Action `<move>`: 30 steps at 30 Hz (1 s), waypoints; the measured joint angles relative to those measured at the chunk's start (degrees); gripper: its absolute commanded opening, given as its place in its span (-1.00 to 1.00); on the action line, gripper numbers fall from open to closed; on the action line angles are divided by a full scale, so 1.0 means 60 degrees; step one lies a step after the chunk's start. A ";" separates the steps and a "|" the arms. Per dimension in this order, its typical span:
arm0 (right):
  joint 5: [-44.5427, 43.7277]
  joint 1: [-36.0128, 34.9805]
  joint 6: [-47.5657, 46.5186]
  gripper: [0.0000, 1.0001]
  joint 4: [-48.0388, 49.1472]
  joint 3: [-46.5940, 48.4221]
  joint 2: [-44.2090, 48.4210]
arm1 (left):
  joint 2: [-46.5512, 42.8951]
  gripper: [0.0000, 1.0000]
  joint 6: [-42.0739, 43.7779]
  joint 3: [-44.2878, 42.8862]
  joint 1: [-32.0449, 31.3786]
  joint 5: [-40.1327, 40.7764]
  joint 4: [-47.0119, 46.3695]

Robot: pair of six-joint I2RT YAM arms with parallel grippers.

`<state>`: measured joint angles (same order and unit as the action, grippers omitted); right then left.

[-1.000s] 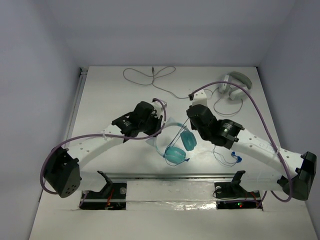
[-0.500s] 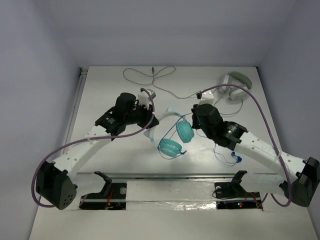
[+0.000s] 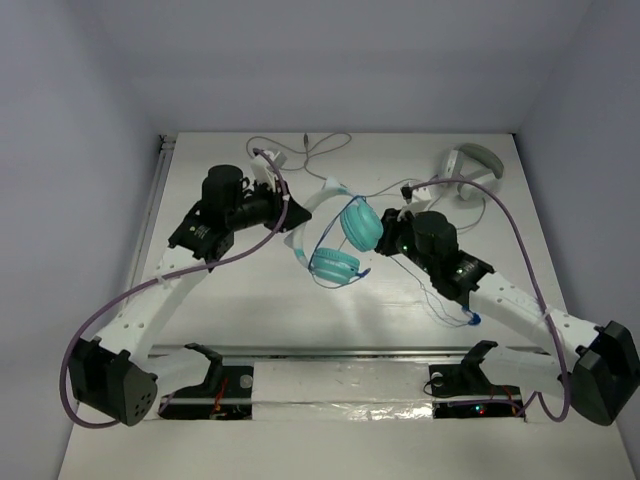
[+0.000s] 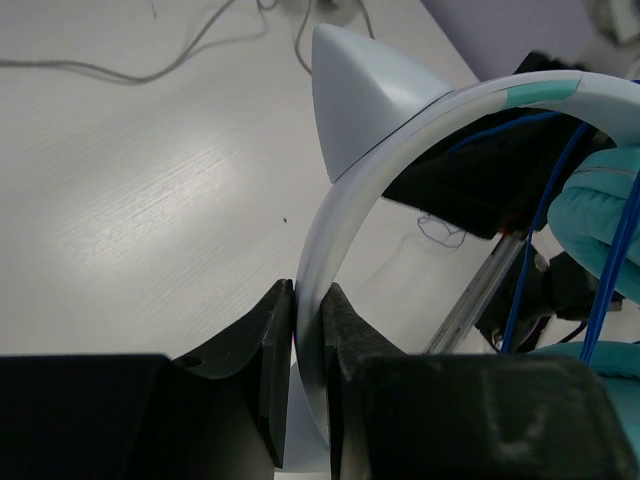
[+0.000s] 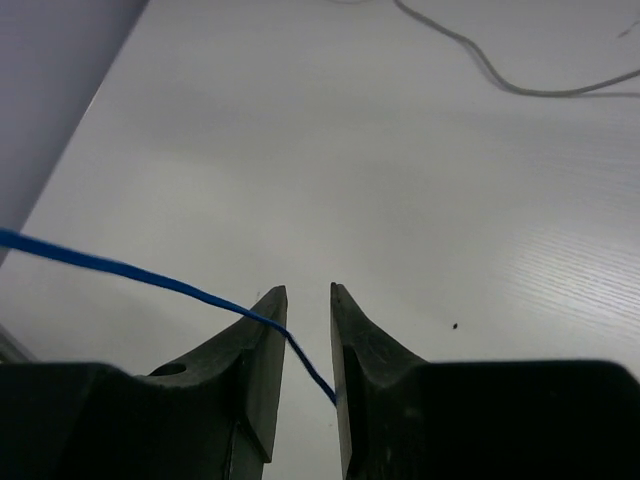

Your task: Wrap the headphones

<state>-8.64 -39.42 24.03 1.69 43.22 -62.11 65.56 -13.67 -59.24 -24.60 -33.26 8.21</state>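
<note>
Teal headphones (image 3: 335, 265) held up, left gripper (image 4: 308, 300) pinching pale headband (image 4: 345, 200). Blue cable (image 5: 120, 268) crosses narrow gap of right gripper (image 5: 308, 292); whether clamped, cannot tell. Winding step probably; next needs cable led taut around headband.

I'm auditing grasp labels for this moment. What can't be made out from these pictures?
- Right wrist view: whether the right pincer really pinches the blue cable; it is too thin against the finger gap.
- Left wrist view: the ear cups, cut off by the right edge.
- Top view: the cable's plug end, too small in the loose tangle.
</note>
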 measured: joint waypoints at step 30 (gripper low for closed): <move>0.2878 0.0211 0.0831 -0.20 0.3836 -0.1967 -0.2597 | -0.0007 -1.00 -0.2415 -0.2339 0.1297 -0.0026 -0.1191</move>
<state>8.62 -38.15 29.02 24.71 31.42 -77.69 65.52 -28.16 -73.28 -16.82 -33.41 1.06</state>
